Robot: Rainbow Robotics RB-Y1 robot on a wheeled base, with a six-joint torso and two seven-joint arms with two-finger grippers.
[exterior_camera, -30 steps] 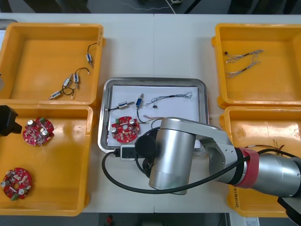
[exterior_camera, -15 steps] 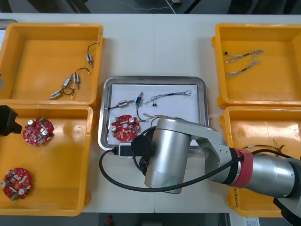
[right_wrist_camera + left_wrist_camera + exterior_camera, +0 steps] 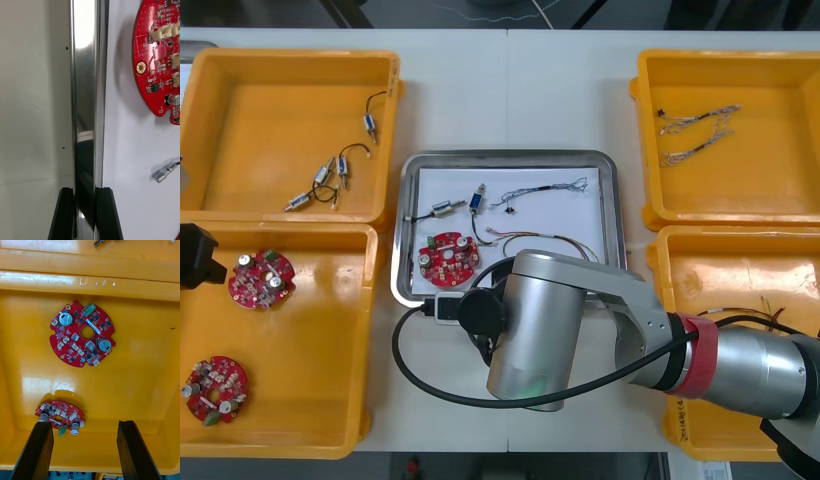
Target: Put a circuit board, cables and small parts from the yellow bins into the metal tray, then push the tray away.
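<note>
The metal tray, white inside, holds a red circuit board, thin cables and a small metal part. My right arm lies over the tray's near edge and hides its gripper there. In the right wrist view my right gripper is shut on the tray's shiny rim, with the board and a cable end beside it. My left gripper hangs open over the front left yellow bin, above two circuit boards; it sits at the table's left edge.
The back left bin holds small metal parts with black cables. In the back right bin lie twisted cables. Thin cables rest in the front right bin. Two boards lie in the front left bin.
My right gripper has shut on the tray's near rim. The tray has slid away from me towards the far side, with the right arm following. The left arm has not moved.
</note>
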